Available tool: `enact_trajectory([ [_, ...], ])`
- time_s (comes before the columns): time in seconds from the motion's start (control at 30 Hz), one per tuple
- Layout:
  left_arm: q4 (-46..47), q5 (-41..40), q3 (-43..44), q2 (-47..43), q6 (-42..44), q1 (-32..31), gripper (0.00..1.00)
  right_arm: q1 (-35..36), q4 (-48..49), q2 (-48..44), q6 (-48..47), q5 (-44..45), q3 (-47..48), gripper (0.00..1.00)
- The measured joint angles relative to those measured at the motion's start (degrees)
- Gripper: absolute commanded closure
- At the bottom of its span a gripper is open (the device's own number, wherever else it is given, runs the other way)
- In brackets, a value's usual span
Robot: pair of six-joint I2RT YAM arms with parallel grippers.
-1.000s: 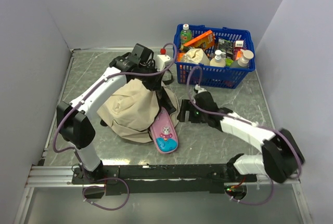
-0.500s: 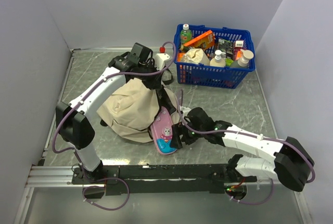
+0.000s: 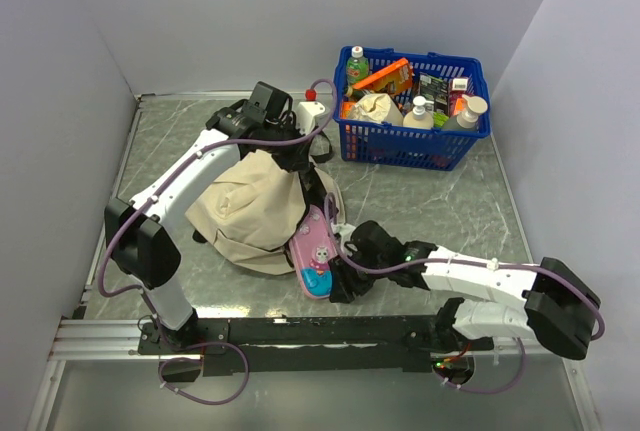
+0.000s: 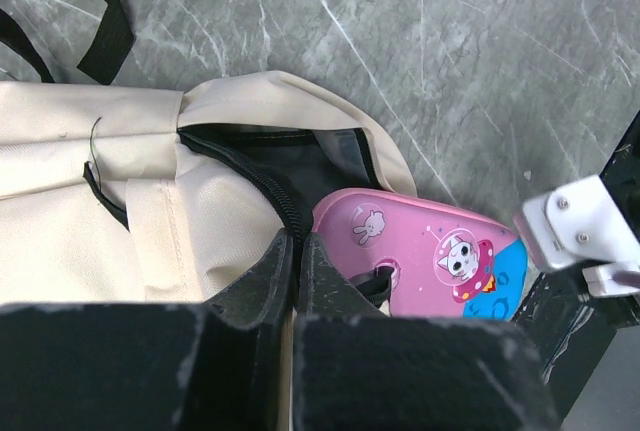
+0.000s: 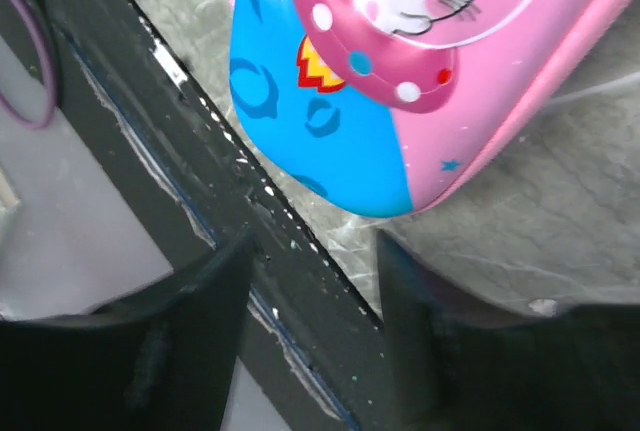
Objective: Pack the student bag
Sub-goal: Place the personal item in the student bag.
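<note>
The beige student bag (image 3: pixel 250 206) lies at the left of the table with its dark opening facing right. My left gripper (image 3: pixel 300 166) is shut on the bag's black zipper edge (image 4: pixel 292 213) and holds the opening apart. A pink and blue pencil case (image 3: pixel 316 256) lies with its far end in the opening (image 4: pixel 420 251). My right gripper (image 3: pixel 340 281) is open and empty at the case's near blue end (image 5: pixel 330 121), its fingers (image 5: pixel 190 301) just short of it.
A blue plastic basket (image 3: pixel 440 146) full of bottles and packets stands at the back right. The black mounting rail (image 5: pixel 200 201) runs along the table's near edge right under my right gripper. Black straps (image 4: pixel 110 36) lie beyond the bag.
My right gripper has moved from beside the bag's right side toward the front and left, down to the near end of the pencil case. The left gripper has kept its hold.
</note>
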Motion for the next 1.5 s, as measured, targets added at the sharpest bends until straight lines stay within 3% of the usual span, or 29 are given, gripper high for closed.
enact_trajectory([
  [0.17,-0.1,0.0,0.0,0.0,0.0,0.0,0.99,5.2,2.7,1.3,0.2,1.9,-2.0,0.53],
  [0.37,-0.2,0.1,0.0,0.0,0.0,0.0,0.99,8.1,9.4,9.9,0.1,2.3,-1.2,0.55],
  [0.5,-0.2,0.2,0.0,0.0,0.0,0.0,0.99,9.4,11.6,11.4,-1.0,6.9,0.0,0.52],
  [0.9,-1.0,2.2,0.3,0.0,0.1,0.1,0.99,9.6,17.5,9.5,-9.6,21.9,4.2,0.52],
  [1.23,-2.1,4.7,0.4,0.0,0.3,0.2,0.99,6.1,26.7,15.4,-13.6,22.7,14.7,0.53],
  [1.27,-2.2,4.9,0.4,0.0,0.3,0.2,0.99,5.8,26.6,16.5,-13.8,22.6,15.5,0.51],
  [1.4,-2.8,5.4,0.4,0.0,0.7,0.3,0.99,4.8,25.3,16.9,-13.4,22.4,16.1,0.17],
  [1.5,-2.8,5.7,0.4,0.0,1.2,0.3,0.99,3.4,24.0,10.2,-11.0,22.8,11.6,0.09],
])
